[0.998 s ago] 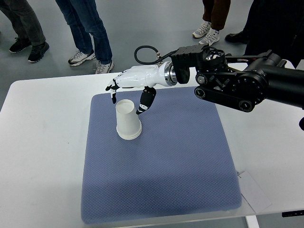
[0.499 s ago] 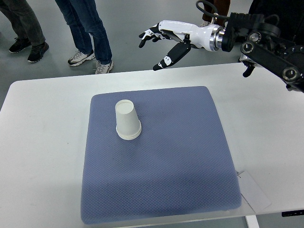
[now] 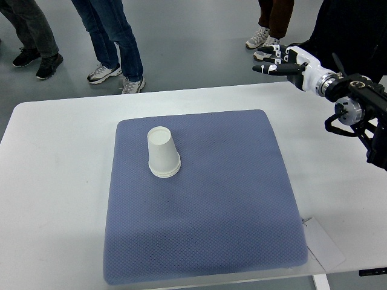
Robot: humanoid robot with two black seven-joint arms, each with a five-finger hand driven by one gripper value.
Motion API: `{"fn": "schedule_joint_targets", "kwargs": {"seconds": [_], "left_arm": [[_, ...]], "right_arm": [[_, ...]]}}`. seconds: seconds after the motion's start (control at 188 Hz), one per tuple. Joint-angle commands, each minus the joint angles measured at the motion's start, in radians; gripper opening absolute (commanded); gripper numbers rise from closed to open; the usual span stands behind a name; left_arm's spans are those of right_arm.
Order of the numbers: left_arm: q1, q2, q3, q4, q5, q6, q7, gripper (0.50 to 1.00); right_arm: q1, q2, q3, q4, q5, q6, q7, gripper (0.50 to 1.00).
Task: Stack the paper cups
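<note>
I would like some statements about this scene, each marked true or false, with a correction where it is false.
1. The paper cup stack stands upside down on the blue mat. True.
2. The right hand grips the cups. False: it holds nothing, fingers relaxed, far from them beyond the table's far right corner.
3. The mat lies on a white table. True.
4. The left hand rests on the mat. False: no left hand is in view.
5. People's legs show beyond the table. True.
</note>
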Motion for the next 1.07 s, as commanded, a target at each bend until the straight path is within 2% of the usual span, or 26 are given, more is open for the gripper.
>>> {"fn": "schedule_joint_targets", "kwargs": {"seconds": [0.0,0.218,0.319,0.765,1.062], "left_arm": [[0.001,0.0,0.0,0.0,0.0,0.0,0.0,1.0],[0.001,0.0,0.0,0.0,0.0,0.0,0.0,1.0],[-0.001,0.0,0.0,0.0,0.0,0.001,0.0,1.0],[-0.001,0.0,0.0,0.0,0.0,0.0,0.0,1.0],[-0.001,0.0,0.0,0.0,0.0,0.0,0.0,1.0]], "right_arm": [[-0.051,-0.001,0.023,-0.005,0.067,-0.029,0.0,0.909],[-0.102,0.059,0.105,-0.002,0.091,-0.127,0.003,0.909],[-0.117,0.072,0.132,0.003,0.091,-0.136,0.003,0.911],[-0.157,0.131,0.171,0.007,0.09,-0.115,0.013,0.913],[-0.156,0.131,0.17,0.006,0.09,-0.004,0.013,0.913]]}}
